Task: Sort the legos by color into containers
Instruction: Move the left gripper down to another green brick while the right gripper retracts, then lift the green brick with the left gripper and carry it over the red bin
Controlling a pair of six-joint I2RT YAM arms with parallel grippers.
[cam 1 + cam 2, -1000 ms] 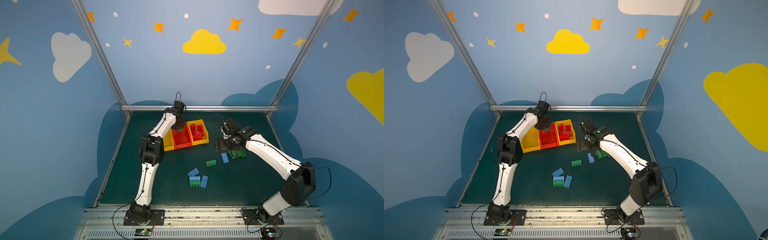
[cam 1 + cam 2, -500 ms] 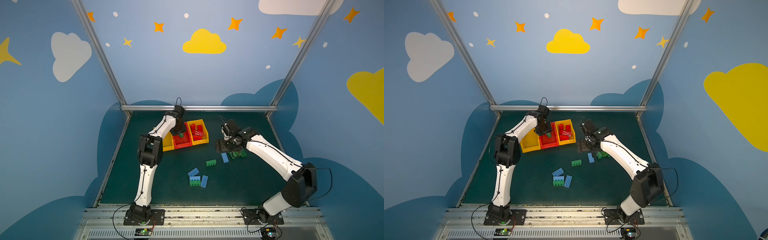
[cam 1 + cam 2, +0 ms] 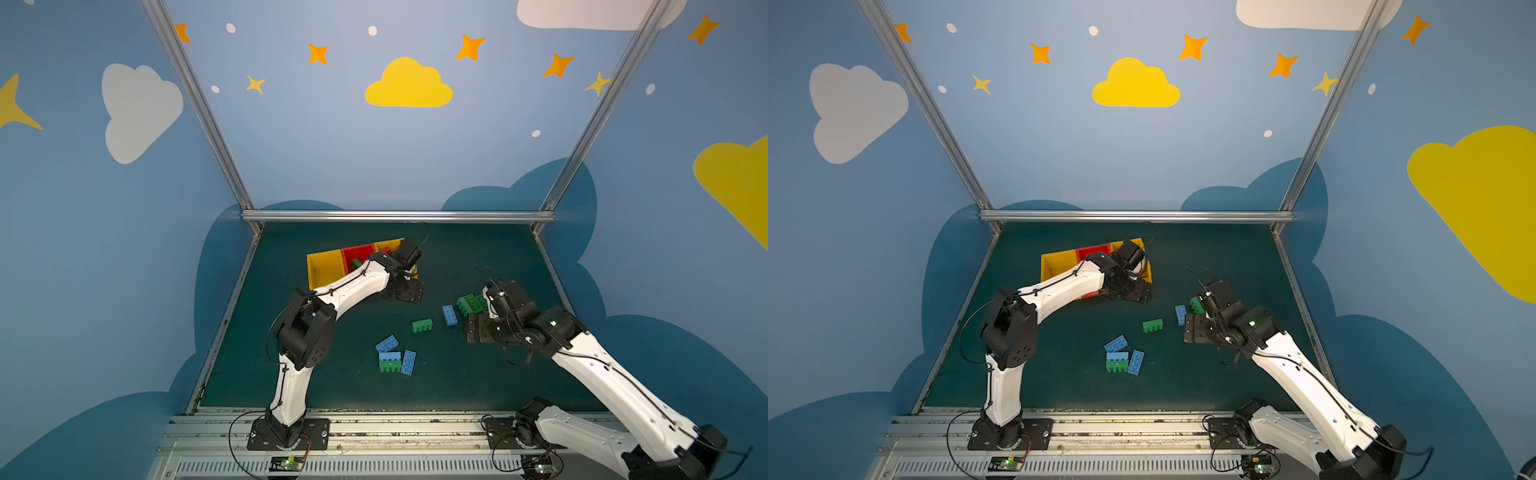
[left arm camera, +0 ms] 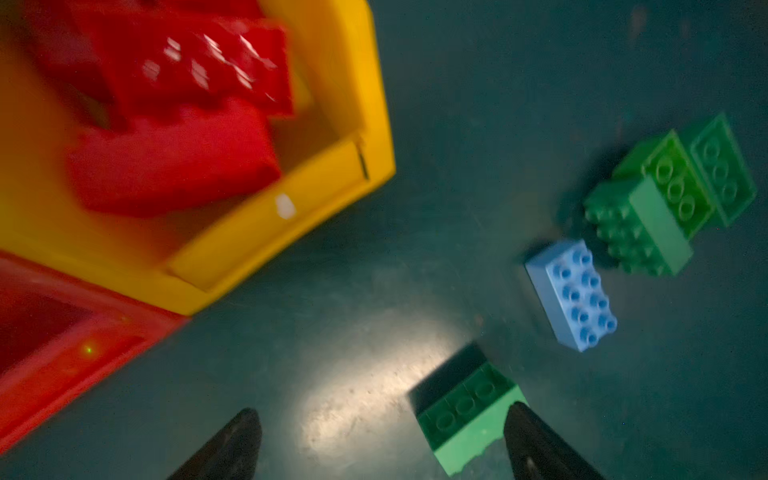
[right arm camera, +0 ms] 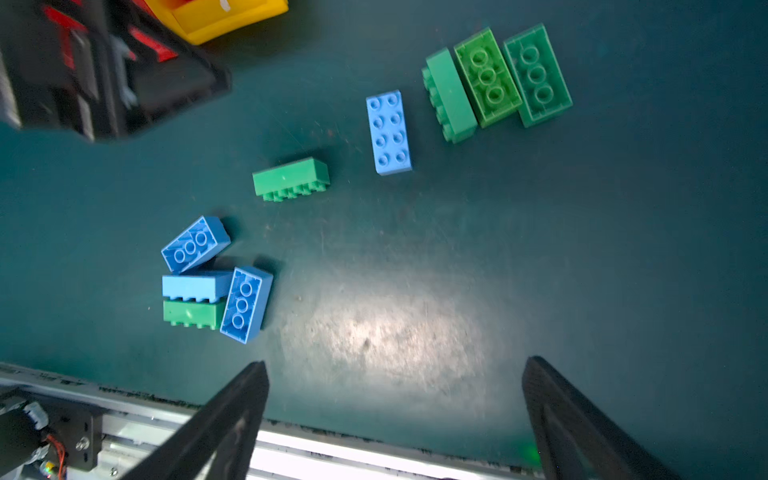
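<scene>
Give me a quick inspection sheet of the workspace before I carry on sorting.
Surface: dark green mat, scuffed.
Job's things: red bricks in the right yellow bin; one green brick in the red bin; no brick visible in the left yellow bin, partly hidden by the arm; four blue bricks and five green bricks loose on the mat.
Clutter: nothing seen.
Grippers: left gripper open, empty, beside the bins; right gripper open, empty, over bare mat.
Cables: black cables along both arms, looped at the bases; no snag seen.
Surroundings: blue walls with clouds and stars; aluminium frame.
</scene>
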